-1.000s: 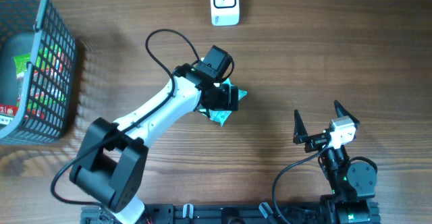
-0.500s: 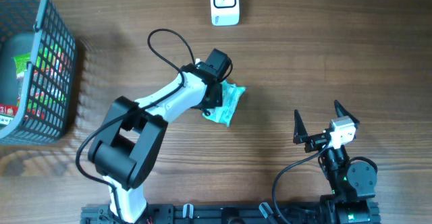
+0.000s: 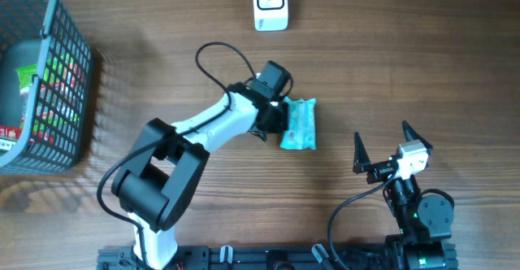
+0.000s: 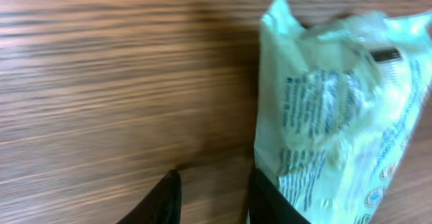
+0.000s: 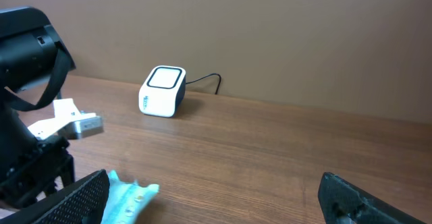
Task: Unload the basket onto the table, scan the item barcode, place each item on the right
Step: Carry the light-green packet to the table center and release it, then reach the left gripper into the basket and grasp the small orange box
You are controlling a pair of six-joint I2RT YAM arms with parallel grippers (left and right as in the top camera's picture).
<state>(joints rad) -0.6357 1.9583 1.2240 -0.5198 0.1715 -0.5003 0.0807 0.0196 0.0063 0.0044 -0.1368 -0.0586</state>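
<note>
While the right gripper (image 3: 383, 144) just sits over at the near side of the table with its jaws spread wide and nothing in them, the left gripper (image 3: 279, 119) is out in the middle of the wooden table (image 3: 422, 50), right up against the snack packet (image 3: 299, 124). That packet is pale green-blue and lies flat on the wood, roughly between the two arms and well short of the white scanner (image 3: 270, 3) at the far edge. From the left wrist cam the two fingers (image 4: 165, 197) are a little apart with only bare wood showing in the gap. The packet sits off to the outer side of one finger, touching it or just about, so as far as I can see it's not between the jaws. There's blue print on the wrapper but it's too blurry to read. The right wrist view catches the scanner with its square window facing up and its cable (image 5: 206, 81) running off behind it. A grey basket (image 3: 69, 67) holding a few more packages is way over at the left edge.
</note>
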